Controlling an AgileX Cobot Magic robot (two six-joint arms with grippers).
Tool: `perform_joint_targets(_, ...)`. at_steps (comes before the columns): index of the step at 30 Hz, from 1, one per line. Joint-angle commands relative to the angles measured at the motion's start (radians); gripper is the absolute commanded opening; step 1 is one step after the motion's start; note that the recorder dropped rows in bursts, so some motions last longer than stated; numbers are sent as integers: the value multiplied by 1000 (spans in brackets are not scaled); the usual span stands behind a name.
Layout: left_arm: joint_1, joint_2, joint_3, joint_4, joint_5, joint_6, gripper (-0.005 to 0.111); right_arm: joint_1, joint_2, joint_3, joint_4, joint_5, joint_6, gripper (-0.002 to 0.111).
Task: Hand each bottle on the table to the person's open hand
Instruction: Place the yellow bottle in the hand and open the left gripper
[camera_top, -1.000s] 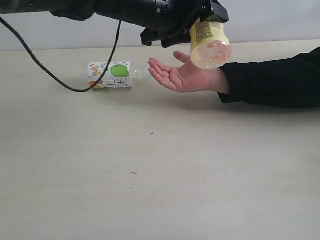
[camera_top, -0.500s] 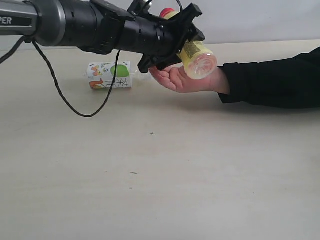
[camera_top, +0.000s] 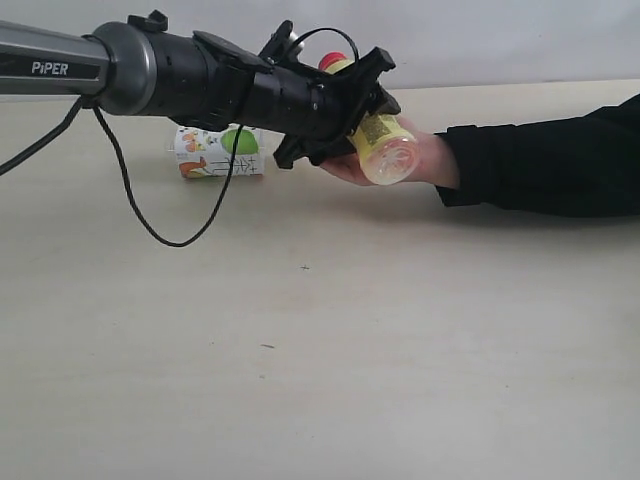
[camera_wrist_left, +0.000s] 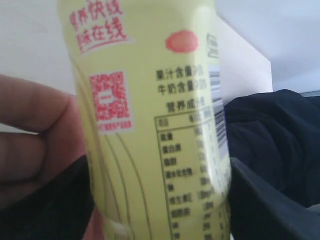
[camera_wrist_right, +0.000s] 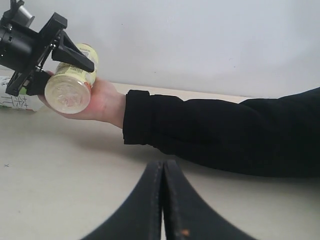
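My left gripper (camera_top: 366, 108) is shut on the yellow bottle (camera_top: 386, 152), whose red cap (camera_top: 333, 60) points away from the camera. The bottle lies tilted on the palm of the person's open hand (camera_top: 436, 160). Up close, the yellow bottle (camera_wrist_left: 150, 125) fills the left wrist view between my dark fingers (camera_wrist_left: 45, 205), with the hand (camera_wrist_left: 35, 135) beside it. The short green-apple bottle (camera_top: 216, 154) lies on its side on the table (camera_top: 300, 350), behind my left arm. My right gripper (camera_wrist_right: 163, 165) is shut and empty, low over the table and facing the hand (camera_wrist_right: 106, 102).
The person's black sleeve (camera_top: 545, 160) stretches along the table from the right edge. A black cable (camera_top: 150, 215) hangs from the left arm down to the tabletop. A pale wall (camera_wrist_right: 200, 40) stands behind the table.
The left arm has come down and swung towards the palm. The yellow bottle went from hanging above the hand to lying tilted on it.
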Motion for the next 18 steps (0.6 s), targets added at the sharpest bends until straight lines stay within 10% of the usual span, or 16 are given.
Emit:
perform_joint_targets(1, 3, 3, -13, -12, 2, 7, 32, -3, -6, 5, 3, -5, -6, 0)
perform_joint_targets(8, 3, 3, -13, -12, 2, 7, 68, -3, -6, 5, 3, -5, -4, 0)
perform_joint_targets(18, 12, 3, -13, -30, 77, 7, 86, -3, -6, 5, 3, -5, -4, 0)
